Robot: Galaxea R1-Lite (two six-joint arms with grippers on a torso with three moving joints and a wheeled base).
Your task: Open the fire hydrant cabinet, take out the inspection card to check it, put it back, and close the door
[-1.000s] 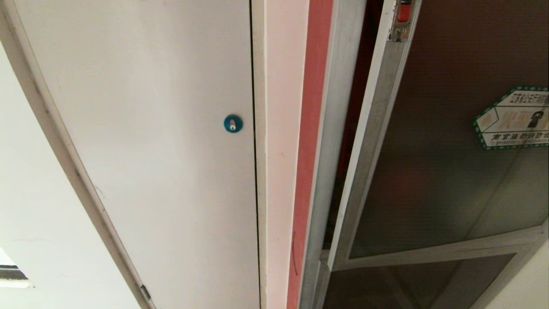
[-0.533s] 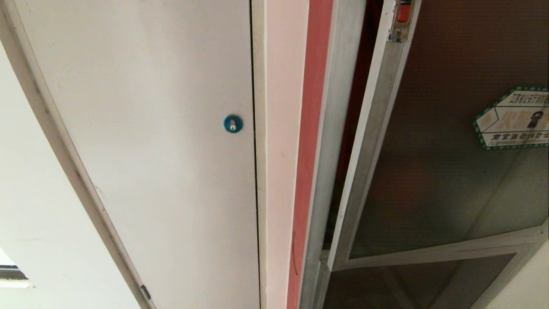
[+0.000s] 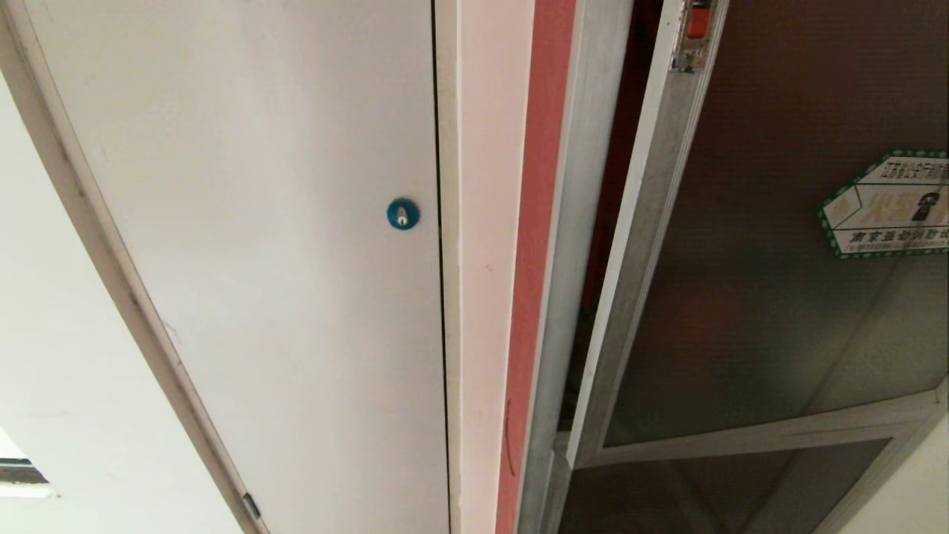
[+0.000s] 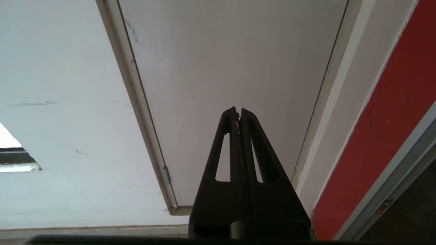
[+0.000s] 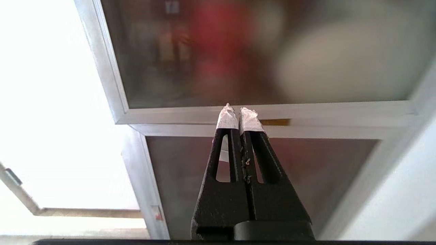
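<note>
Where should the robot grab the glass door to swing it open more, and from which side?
Probably by the door's free aluminium edge, just below the small red latch. That edge already stands off the fire hydrant cabinet frame, leaving a dark gap. A finger could likely slip in from the left, gap side, and pull outward. The glass itself is flat, with nothing to hold.

door (image 3: 778,245) edge still in the same place

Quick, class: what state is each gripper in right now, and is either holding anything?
Left gripper: closed, empty, facing the white panel.
Right gripper: closed, empty, facing the door.
</note>
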